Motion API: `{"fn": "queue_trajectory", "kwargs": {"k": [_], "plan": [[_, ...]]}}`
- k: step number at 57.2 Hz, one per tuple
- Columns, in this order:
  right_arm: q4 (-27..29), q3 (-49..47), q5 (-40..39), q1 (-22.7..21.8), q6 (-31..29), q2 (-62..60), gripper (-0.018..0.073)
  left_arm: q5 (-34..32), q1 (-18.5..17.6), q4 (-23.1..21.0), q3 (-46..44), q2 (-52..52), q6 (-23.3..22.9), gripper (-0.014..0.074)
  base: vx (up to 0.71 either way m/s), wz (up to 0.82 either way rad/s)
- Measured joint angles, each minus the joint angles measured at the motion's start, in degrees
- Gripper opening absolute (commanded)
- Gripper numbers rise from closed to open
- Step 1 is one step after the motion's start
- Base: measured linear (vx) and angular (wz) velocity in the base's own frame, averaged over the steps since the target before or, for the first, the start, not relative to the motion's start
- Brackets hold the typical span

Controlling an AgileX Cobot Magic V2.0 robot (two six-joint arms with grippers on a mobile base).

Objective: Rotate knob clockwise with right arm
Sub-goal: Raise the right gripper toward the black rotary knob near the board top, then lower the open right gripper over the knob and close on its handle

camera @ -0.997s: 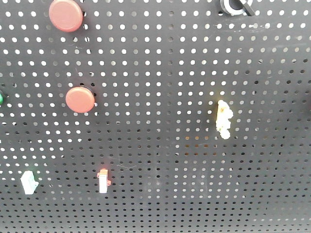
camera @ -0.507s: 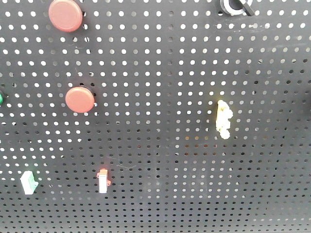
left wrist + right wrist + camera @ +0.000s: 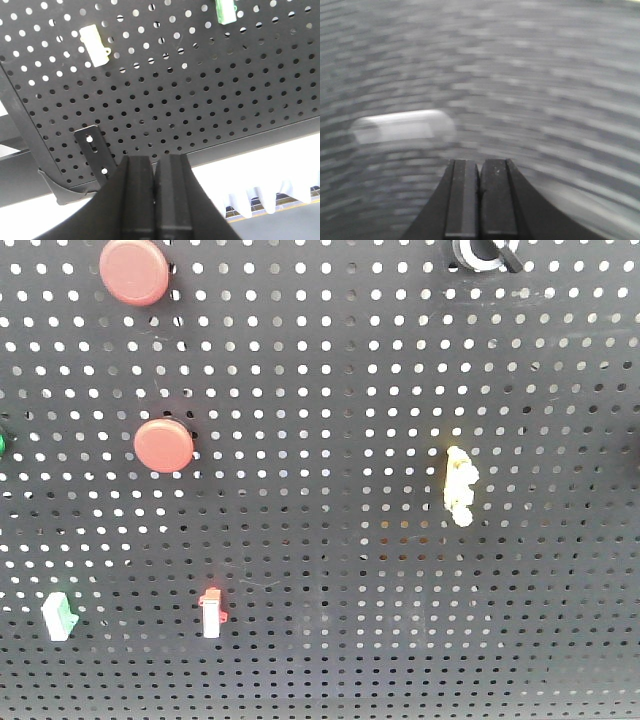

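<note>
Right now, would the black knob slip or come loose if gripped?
Likely stays put: the knob looks fixed to the pegboard, so it should turn, not lift. Its straight bar probably gives flat sides to pinch. Half cropped, so slickness is unclear.

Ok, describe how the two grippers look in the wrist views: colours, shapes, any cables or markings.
The left gripper has two flat, matte black fingers with squared tips, widening below into a curved black body. The right gripper has the same shape, its fingers looking greyer, with a few pale specks. No cables, labels or markings show on either.
</note>
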Motion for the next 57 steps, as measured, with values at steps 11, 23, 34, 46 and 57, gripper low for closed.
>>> {"fn": "queue_trajectory", "kwargs": {"k": [11,23,34,46,57], "plan": [[-4.2,-1.2,2.9,11.3,-7.5,6.8,-0.0007,0.0,0.0,0.0,0.0,0.0,0.0,-0.0006,0.0,0.0],[-8.0,-2.2,2.8,11.7,-7.4,6.6,-0.0007,0.0,0.0,0.0,0.0,0.0,0.0,-0.0006,0.0,0.0],[-13.0,-2.3,2.7,11.7,-7.3,6.6,-0.0001,0.0,0.0,0.0,0.0,0.0,0.0,-0.0006,0.0,0.0],[-23.4,-2.4,2.9,11.7,-6.0,6.6,0.0043,0.0,0.0,0.0,0.0,0.0,0.0,-0.0006,0.0,0.0],[-33.4,-2.4,4.2,10.6,1.1,6.6,0.0152,0.0,0.0,0.0,0.0,0.0,0.0,-0.0006,0.0,0.0]]}}
